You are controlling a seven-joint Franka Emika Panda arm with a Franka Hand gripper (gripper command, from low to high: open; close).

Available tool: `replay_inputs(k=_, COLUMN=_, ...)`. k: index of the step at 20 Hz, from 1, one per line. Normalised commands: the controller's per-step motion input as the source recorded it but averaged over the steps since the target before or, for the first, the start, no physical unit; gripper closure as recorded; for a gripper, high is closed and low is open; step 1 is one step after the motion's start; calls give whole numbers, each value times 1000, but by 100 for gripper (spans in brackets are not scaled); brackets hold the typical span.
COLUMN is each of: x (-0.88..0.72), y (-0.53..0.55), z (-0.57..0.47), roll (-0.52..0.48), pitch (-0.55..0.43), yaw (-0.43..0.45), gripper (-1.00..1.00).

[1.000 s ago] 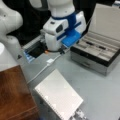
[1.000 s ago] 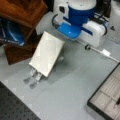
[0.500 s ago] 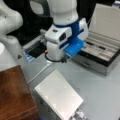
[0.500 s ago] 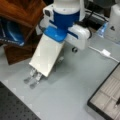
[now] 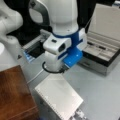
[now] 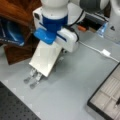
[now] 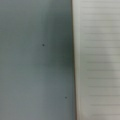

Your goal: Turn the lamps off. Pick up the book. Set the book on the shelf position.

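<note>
The book point(image 5: 58, 97) is a thin white pad propped on a small metal stand on the grey table, with its row of binding holes along the lower left edge. In a front view the book point(image 6: 45, 58) runs out from under the arm. My gripper point(image 5: 55, 70) hangs well above the book's far edge, and its fingers are hidden by the white and blue hand. The wrist view shows the lined page of the book point(image 7: 97, 60) on the right and bare table on the left, with no fingers in it. The shelf position point(image 5: 15, 95) is the reddish-brown wooden block left of the book. I cannot pick out any lamps.
A grey hinged case point(image 5: 105, 50) with compartments stands open at the right, and the case point(image 6: 107, 95) sits at the bottom right in a front view. Small metal pieces point(image 6: 32, 77) stick out under the book's near end. A white cable point(image 6: 100, 51) crosses the table.
The arm has come forward and down from the back of the table until its hand hangs over the book's far edge. The book has not moved.
</note>
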Motion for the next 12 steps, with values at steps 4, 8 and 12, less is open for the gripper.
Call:
replay_inputs(k=4, x=196, y=90, z=-90, roll=-395, pitch=188, yaw=40, gripper=-100)
replay_inputs(k=8, x=103, y=131, z=-120, roll=-461, pitch=192, yaw=32, gripper=-100)
replay_inputs(k=12, x=-6, y=117, z=-135, roll=-516, pitch=246, yaw=35, gripper=-100)
